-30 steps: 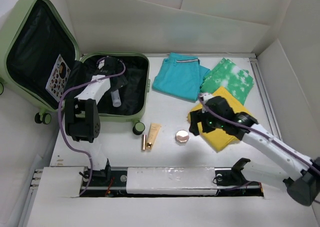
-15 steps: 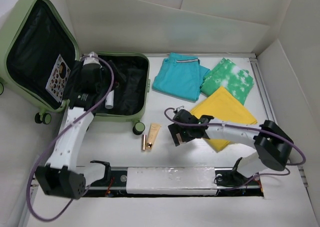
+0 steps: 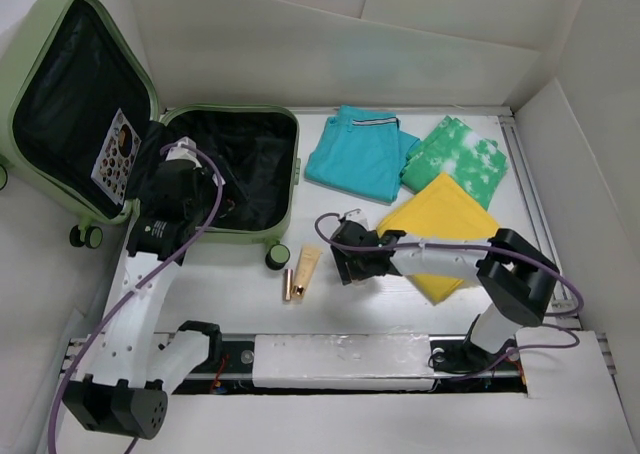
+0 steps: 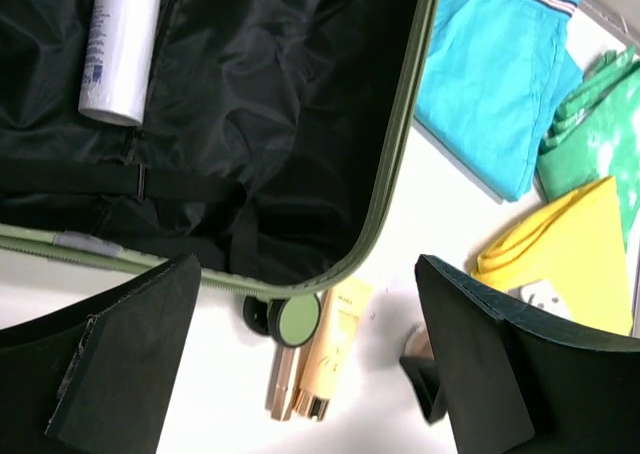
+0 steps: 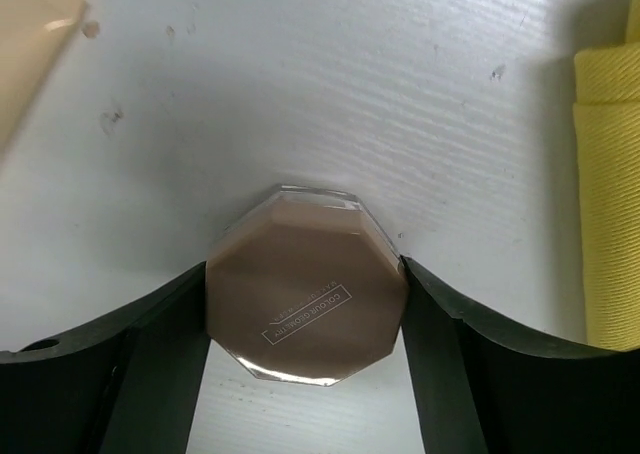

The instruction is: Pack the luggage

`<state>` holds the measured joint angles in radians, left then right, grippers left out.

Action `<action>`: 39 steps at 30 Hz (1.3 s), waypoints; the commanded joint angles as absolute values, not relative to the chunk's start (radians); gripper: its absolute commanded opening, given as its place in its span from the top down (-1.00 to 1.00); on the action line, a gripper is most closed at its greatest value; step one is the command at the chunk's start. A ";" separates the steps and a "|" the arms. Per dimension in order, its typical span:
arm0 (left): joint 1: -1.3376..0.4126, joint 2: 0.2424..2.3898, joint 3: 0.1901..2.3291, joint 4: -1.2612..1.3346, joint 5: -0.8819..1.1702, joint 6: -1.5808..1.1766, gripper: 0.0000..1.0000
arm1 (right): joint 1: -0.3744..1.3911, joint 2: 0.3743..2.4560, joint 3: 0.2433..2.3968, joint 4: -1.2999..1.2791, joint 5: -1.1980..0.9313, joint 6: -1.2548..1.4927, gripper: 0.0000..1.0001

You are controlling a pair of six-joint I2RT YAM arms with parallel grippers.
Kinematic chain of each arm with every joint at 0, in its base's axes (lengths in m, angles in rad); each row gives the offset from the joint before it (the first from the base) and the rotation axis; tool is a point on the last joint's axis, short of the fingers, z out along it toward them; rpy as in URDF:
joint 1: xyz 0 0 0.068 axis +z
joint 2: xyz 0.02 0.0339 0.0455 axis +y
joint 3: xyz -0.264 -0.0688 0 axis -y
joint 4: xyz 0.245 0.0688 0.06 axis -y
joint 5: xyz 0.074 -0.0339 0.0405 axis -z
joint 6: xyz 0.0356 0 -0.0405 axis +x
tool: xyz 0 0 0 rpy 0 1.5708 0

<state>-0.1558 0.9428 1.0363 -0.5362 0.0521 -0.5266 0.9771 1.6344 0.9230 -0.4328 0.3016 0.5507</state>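
Nearest the arms, the right gripper (image 5: 305, 272) is down on the table (image 3: 335, 219), its two fingers (image 5: 150, 359) pressed against opposite sides of the one octagonal compact (image 5: 306, 299), which lies flat between them; from above the gripper hides that compact completely. Just to its left lie two cosmetics side by side, a cream tube (image 3: 309, 263) and a gold lipstick (image 3: 290, 285); just to its right, the edge of the yellow cloth (image 3: 445, 229), close but apart.

A second ago this gripper hung over the yellow cloth and the compact sat bare; now it is at the compact.

Further back on the left, the luggage (image 3: 292, 164) lies open on the table, lid propped up with one sticker sheet (image 3: 117, 154) in its lining; the left gripper (image 4: 308, 274) hovers over the near rim of the black-lined base, fingers spread wide, holding nothing. One white bottle (image 4: 120, 44) lies inside; from above the arm hides it, where half a second ago it showed. One wheel (image 4: 297, 319) sits at the base's corner, right beside the tube.

Farthest off, the teal garment (image 3: 360, 152) and green tie-dye cloth (image 3: 458, 154) lie folded; with the yellow, that makes three cloths.
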 commanded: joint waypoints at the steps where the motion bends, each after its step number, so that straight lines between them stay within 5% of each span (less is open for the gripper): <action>1: -0.155 0.904 1.069 -0.594 0.099 -0.480 -0.71 | 0.997 1.625 1.015 -0.426 0.368 0.563 -0.22; 8: -0.170 0.834 0.928 -0.606 0.207 -0.489 -0.59 | 0.957 1.572 1.401 -0.529 0.332 0.367 -0.16; 13: -0.170 0.807 0.937 -0.620 0.187 -0.489 -0.51 | 0.948 1.859 1.901 -0.617 0.206 0.299 -0.16; 22: -0.230 0.785 0.971 -0.672 0.164 -0.518 -0.19 | 0.885 2.301 2.389 -0.626 0.082 0.340 -0.23; 31: -0.258 0.725 0.747 -0.624 0.314 -0.465 -0.15 | 0.844 2.323 2.418 -0.566 0.020 0.400 -0.93; 36: -0.258 0.770 0.736 -0.597 0.397 -0.442 -0.15 | 0.815 2.185 2.315 -0.557 0.047 0.400 -0.95; 39: -0.258 0.816 0.736 -0.575 0.449 -0.391 -0.15 | 0.793 2.036 2.191 -0.548 0.087 0.374 -0.68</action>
<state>-0.2543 0.7876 0.7399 -0.6258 0.3580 -0.4515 0.8177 2.2150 2.2307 -0.6140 0.0517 0.3870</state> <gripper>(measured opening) 0.575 0.871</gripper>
